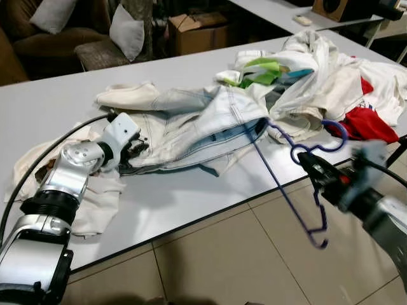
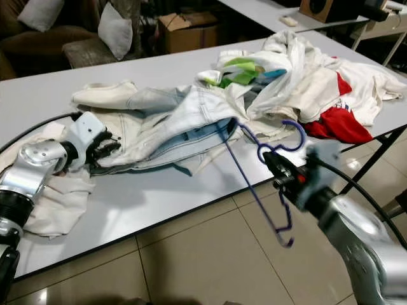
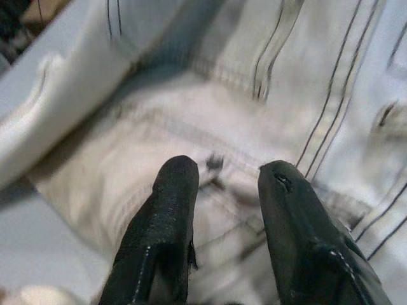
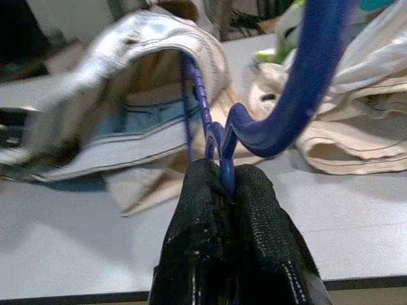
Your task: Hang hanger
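Right pincer [image 1: 304,159] nearest, off the desk's front edge over the tiled floor [image 1: 241,260]. Its fingers are clamped together on the neck of the blue hanger [image 1: 299,190], just under the hook; the right wrist view shows the wire pinched between the black pads. The hook curls up and away above the grip. One hanger end hangs free below desk level, over the tiles. The other arm of the hanger runs up onto the desk and goes inside the opening of the pale denim garment [image 1: 203,127].

Left pincer [image 1: 135,149] sits on the grey desk [image 1: 191,197], at the near-left end of the same garment. Fingers [image 3: 165,216] stand apart, resting on or just over the seamed denim; nothing gripped between them that I can see.

Farther back: heap of white clothes [image 1: 331,76] with a red garment [image 1: 369,124] and a green-and-white piece [image 1: 264,70]. Beyond the desk, a cardboard box [image 1: 197,32] and sofa cushions [image 1: 127,32].

Judgement: the step in hand is threading the hanger into the garment, only one shoulder in. Next move calls for the left pincer to pin or lift the cloth while the right works the free end inside. No rail in sight; hanging must follow later.
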Tool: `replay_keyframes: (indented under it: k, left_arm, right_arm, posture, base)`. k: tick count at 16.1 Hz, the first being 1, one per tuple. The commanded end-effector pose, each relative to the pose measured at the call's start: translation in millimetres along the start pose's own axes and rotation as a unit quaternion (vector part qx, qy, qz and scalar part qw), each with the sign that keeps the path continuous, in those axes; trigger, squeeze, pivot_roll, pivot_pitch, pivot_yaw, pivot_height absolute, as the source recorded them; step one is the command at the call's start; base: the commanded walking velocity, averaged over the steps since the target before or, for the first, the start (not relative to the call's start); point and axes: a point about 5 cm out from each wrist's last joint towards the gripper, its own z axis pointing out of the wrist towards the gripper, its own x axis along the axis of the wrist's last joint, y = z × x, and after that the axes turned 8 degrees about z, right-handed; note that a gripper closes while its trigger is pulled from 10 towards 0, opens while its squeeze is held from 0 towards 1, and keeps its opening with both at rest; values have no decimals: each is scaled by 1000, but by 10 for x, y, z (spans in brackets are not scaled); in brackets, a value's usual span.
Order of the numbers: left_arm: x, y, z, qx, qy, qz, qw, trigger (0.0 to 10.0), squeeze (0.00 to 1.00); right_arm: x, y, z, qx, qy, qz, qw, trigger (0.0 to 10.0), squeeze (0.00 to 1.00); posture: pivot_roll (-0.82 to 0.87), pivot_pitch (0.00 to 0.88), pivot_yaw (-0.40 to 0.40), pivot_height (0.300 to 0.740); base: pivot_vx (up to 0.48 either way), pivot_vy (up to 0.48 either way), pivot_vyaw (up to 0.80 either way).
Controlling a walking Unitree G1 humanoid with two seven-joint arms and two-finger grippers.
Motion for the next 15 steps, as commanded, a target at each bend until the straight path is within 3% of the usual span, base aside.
replay_keyframes:
  k: [1,2,3,4,5,6,8,9,12,15]
  left_arm:
    - [192,-60,17,27,50,6,998,10000,0]
    - [261,-102,20,44,69,-5,997,10000,0]
    - [460,-212,-4,78,132,-24,988,10000,161]
    - [516,-222,-21,72,155,-31,985,10000,1000]
    - [588,-189,-65,39,191,-34,980,10000,1000]
    - [564,-72,-116,-19,195,-26,980,10000,1000]
    - [513,27,-153,-61,189,-20,980,10000,1000]
    - [381,157,-237,-113,170,-28,979,10000,1000]
    - [332,300,-285,-135,151,-43,978,10000,1000]
    - [293,398,-239,-115,124,-53,984,10000,1000]
  right_arm:
    - [22,-51,-56,22,18,7,1000,10000,0]
    - [-8,-53,-69,23,13,7,1000,10000,0]
    - [-54,-70,-76,28,10,13,999,10000,0]
    - [-55,-72,-70,27,13,16,999,10000,0]
    - [-41,-82,-68,28,23,26,999,10000,0]
    - [-25,-97,-73,32,29,30,999,10000,0]
    - [-18,-108,-74,35,30,29,999,10000,0]
    - [17,-133,-46,46,32,26,998,10000,0]
    - [64,-162,-3,63,35,24,997,10000,0]
    - [90,-179,21,72,36,22,996,10000,0]
  posture:
    - [-179,0,31,740]
    - [-181,0,33,740]
    - [-189,0,37,740]
    - [-192,0,39,740]
    - [-199,0,44,740]
    - [-202,0,45,740]
    - [-204,0,43,740]
    - [-205,0,33,740]
    - [-196,0,17,740]
    - [-188,0,8,740]
  base:
    - [0,0,0]
    - [0,0,0]
    - [0,0,0]
    - [0,0,0]
    - [0,0,0]
    - [0,0,0]
    - [0,0,0]
    - [0,0,0]
    - [0,0,0]
    - [0,0,0]
